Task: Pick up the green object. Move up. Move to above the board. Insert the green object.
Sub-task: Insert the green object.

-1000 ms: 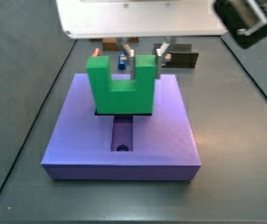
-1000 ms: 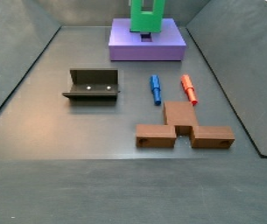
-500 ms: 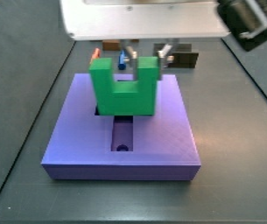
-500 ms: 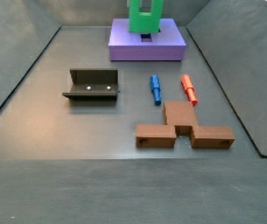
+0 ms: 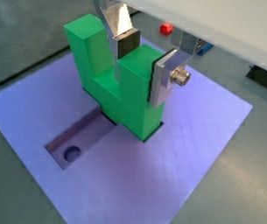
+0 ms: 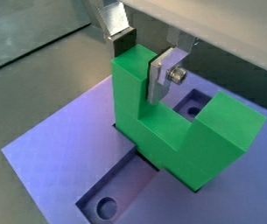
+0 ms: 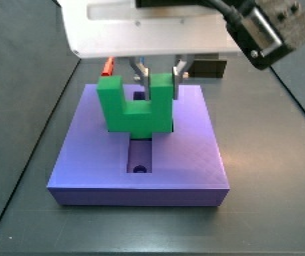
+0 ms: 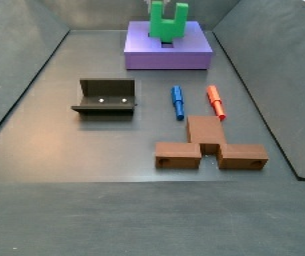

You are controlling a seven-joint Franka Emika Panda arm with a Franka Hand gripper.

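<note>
green object point(image 5: 115, 83): upright, base sunk in the board's recess, one prong between your jaws.
gripper point(image 5: 147, 54): above the board, fingers closed on that prong, a pad on each side of it.
board point(image 7: 195, 160): directly beneath the jaws; you see the slot and a round hole point(image 6: 106, 207) exposed beside the green base.
fixture point(image 8: 104, 97): well apart from the jaws.

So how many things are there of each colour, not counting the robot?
Green: 1, the green object, standing in the board with the gripper at one of its prongs
Purple: 1, the board
Blue: 1, a peg
Red: 1, a peg
Brown: 1, a block
Dark: 1, the fixture
Total: 6
</note>
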